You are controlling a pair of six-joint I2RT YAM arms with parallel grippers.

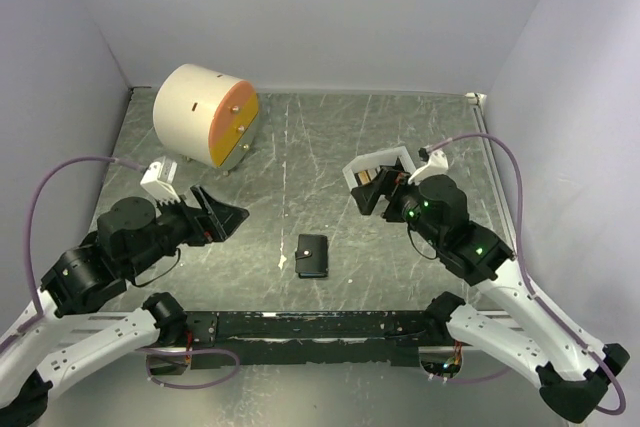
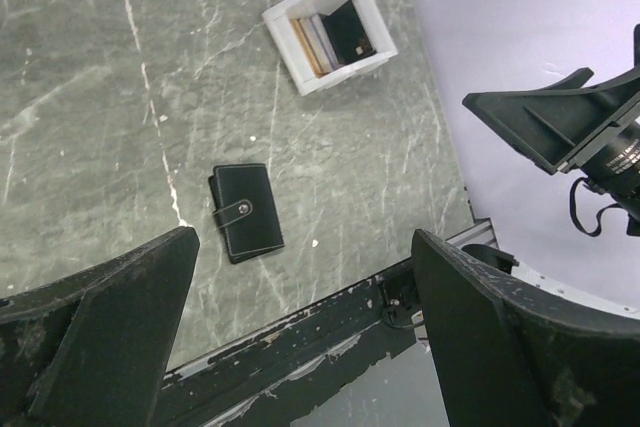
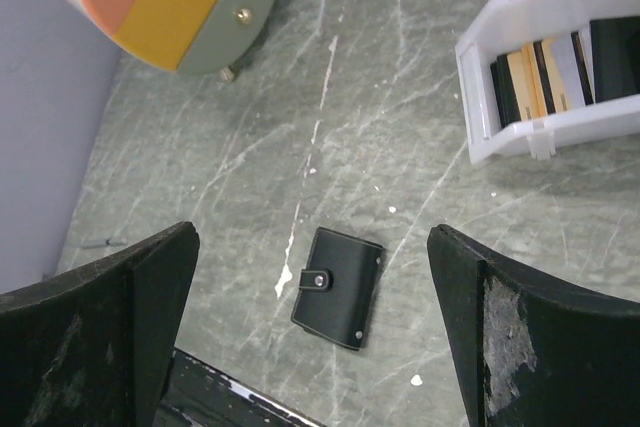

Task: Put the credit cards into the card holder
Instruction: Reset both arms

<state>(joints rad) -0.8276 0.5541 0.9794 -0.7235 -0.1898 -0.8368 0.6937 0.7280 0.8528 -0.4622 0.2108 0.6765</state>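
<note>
Closest to the arm bases, the card holder (image 1: 313,255) lies flat and snapped shut on the bench (image 1: 300,147), near its front rail, probably set between the arms so either can reach it. There is bare room on every side but the rail side. Both the left claw (image 1: 222,217) and the right claw (image 1: 378,193) hang with jaws apart, holding nothing. Farther right, the credit cards (image 3: 545,77) stand on edge in a white tray (image 3: 475,107), top edges exposed for pinching, though the tray walls crowd them. The cream cylinder (image 1: 200,112) sits well apart at the far left
</note>
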